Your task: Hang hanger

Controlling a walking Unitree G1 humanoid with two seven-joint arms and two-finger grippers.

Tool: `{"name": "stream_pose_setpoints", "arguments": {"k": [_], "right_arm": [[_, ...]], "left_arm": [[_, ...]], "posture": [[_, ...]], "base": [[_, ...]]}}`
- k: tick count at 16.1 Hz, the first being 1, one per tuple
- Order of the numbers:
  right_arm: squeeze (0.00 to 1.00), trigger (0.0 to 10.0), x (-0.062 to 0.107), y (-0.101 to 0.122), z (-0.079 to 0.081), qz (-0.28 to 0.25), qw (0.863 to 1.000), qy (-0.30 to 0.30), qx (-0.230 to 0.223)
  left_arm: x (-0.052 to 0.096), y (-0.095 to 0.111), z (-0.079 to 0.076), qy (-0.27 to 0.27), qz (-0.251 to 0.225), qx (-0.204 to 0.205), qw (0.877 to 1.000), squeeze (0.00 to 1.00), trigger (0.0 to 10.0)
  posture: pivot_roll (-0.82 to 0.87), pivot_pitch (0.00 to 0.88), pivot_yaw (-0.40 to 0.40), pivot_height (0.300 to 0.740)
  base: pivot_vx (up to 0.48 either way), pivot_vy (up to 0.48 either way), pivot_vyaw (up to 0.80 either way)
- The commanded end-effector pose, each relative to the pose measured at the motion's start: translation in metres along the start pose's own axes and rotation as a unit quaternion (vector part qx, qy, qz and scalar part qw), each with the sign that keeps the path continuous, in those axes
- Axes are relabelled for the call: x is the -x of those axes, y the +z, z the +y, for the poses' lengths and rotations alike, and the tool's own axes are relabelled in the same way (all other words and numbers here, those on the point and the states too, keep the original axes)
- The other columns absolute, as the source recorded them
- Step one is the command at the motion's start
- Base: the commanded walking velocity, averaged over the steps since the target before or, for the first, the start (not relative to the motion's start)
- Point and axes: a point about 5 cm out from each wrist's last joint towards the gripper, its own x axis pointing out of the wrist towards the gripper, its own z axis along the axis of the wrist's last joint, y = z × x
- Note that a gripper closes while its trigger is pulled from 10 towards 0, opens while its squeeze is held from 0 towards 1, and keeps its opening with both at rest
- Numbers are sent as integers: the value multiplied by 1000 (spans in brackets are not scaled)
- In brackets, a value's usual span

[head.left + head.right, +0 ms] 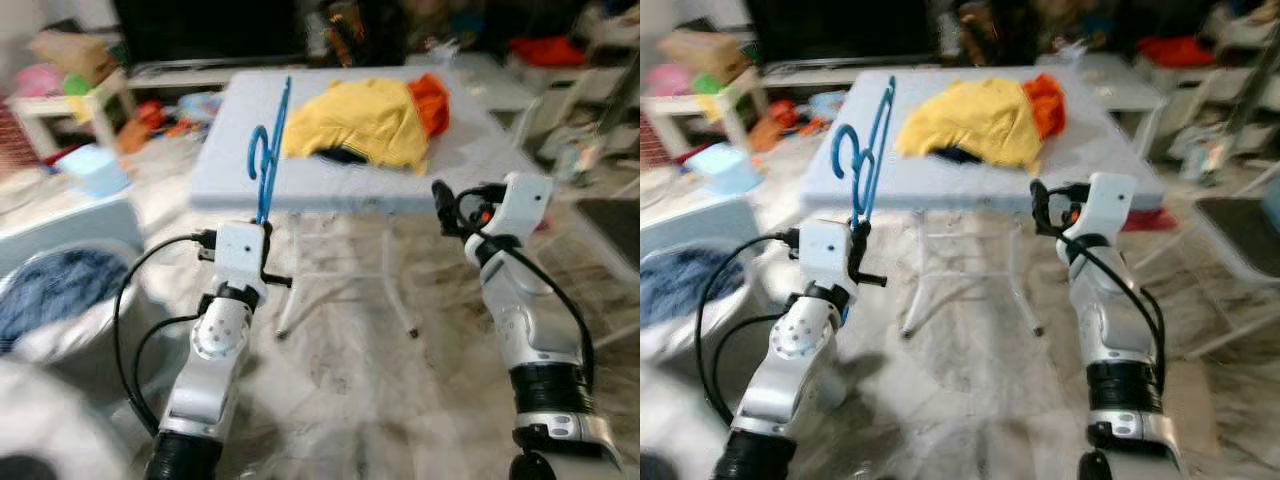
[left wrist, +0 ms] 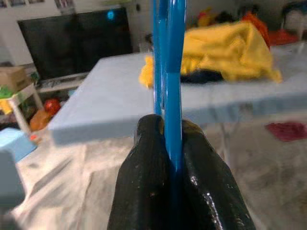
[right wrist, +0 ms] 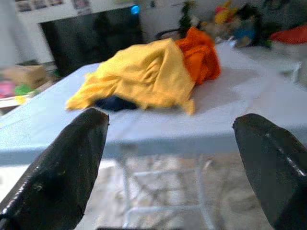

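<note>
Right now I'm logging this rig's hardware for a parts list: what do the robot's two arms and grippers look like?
Both arms are silver-white with rounded joint housings and black ribbed collars near the shoulder ends. Each wrist carries a boxy white module. Black cables loop along both arms. The left gripper has two glossy black fingers; the right gripper has blunt, rounded black fingers. A small red spot sits by the right wrist.

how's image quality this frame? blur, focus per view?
Eye views: motion-blurred throughout, worst at the edges; the hanger and yellow shirt stay readable. Left wrist view: left gripper and hanger fairly sharp, background soft. Right wrist view: right gripper fingers dark and soft-edged, shirt and table mildly blurred. Lighting is even, with no strong glare.
</note>
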Motion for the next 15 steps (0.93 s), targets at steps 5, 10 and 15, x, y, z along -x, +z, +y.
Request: {"name": "stream_pose_setpoints", "arguments": {"k": [5,10,15], "right_arm": [[0,10000,3,6,5,-5,999,36,41],[0,10000,14,5,10,4,963,191,192],[0,10000,45,3,-20,95,862,387,313]], "left_arm": [[-1,-5,-4,-26,15,-18,999,0,10000],[2,-25,7,-141,85,-39,986,0,10000],[42,-47,8,-364,135,-137,911,0,10000]], "posture": [[-109,0,15,740],[-114,0,27,740],[-122,0,28,740]], "base": [[0,0,0],[0,0,0],[0,0,0]]}}
